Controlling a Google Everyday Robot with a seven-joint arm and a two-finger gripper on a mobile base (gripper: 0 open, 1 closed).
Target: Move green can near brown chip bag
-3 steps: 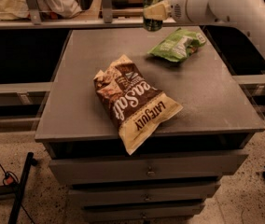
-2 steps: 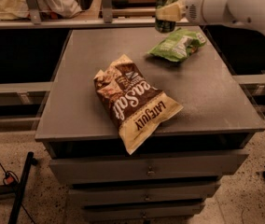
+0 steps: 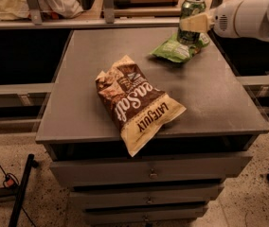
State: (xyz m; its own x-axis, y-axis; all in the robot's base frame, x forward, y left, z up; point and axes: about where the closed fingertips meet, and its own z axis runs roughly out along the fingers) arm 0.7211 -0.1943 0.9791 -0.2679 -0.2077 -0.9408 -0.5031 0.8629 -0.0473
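The green can [image 3: 192, 11] is held upright in the air over the far right of the grey cabinet top [image 3: 219, 93], just above a small green bag [image 3: 177, 49]. My gripper [image 3: 193, 22] comes in from the right on a white arm and is shut on the can's middle. The brown chip bag [image 3: 135, 100] lies flat at the front middle of the cabinet top, its cream end hanging over the front edge. The can is well apart from it, up and to the right.
The cabinet has drawers [image 3: 148, 171] below its top. A shelf rail [image 3: 77, 22] with cloth and boxes runs behind it. A black stand leg and cable [image 3: 16, 188] lie on the speckled floor at left.
The gripper with the green can has moved to the right and slightly toward me, from beyond the far edge to above the green bag. The bags have not moved.
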